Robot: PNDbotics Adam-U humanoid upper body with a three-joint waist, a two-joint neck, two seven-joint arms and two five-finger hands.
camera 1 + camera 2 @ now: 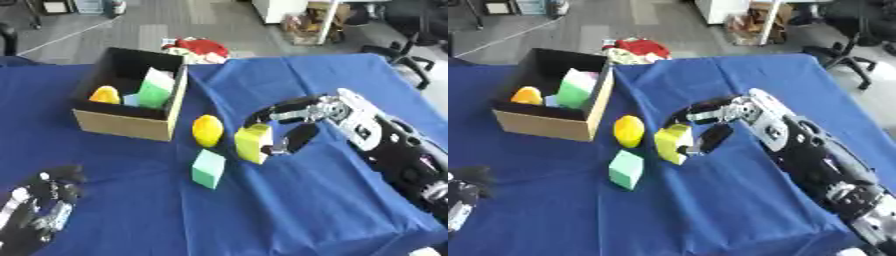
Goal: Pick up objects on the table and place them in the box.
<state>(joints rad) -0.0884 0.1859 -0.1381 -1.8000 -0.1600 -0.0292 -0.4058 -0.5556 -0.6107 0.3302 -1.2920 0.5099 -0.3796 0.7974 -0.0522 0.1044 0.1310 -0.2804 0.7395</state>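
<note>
Two hands are yours here: your left hand (42,202) idles at the lower left corner, fingers relaxed and apart, well away from the cardboard box (122,126) with its orange, green and pale pieces. Left of your right hand (293,125) lie a yellow egg-shaped object (207,130) and a green block (208,169) on the blue cloth (289,210). Your right hand's fingers and thumb are curled round the yellow block (253,142).

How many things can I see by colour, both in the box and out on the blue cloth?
Yellow: 2, a block in the right hand, a round thing
Green: 2, a block on the cloth, a block in the box
Orange: 1, in the box
Pale blue: 1, in the box
Pink: 1, in the box
Total: 7
</note>
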